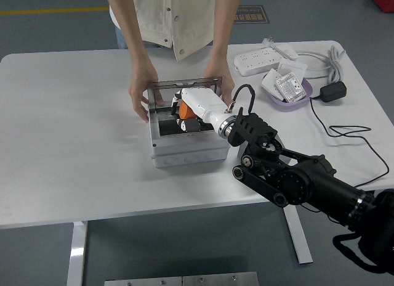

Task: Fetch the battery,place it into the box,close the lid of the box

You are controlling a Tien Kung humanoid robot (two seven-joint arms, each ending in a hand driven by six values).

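Observation:
The grey box [188, 151] stands mid-table with its dark transparent lid [184, 89] tilted up at the back. My right hand [184, 116], white with black fingertips, reaches down into the box's dark opening and is shut on the orange battery [188, 110], which shows beside the white palm. A person at the far side steadies the box, with one hand [141, 98] on its left rear corner and the other hand [223, 81] at its right rear corner. My left hand is out of view.
A purple tray [289, 92] with small packets, a white power strip [261, 59], a black adapter [332, 90] and cables lie at the right. A grey block, mostly hidden by my forearm, sits right of the box.

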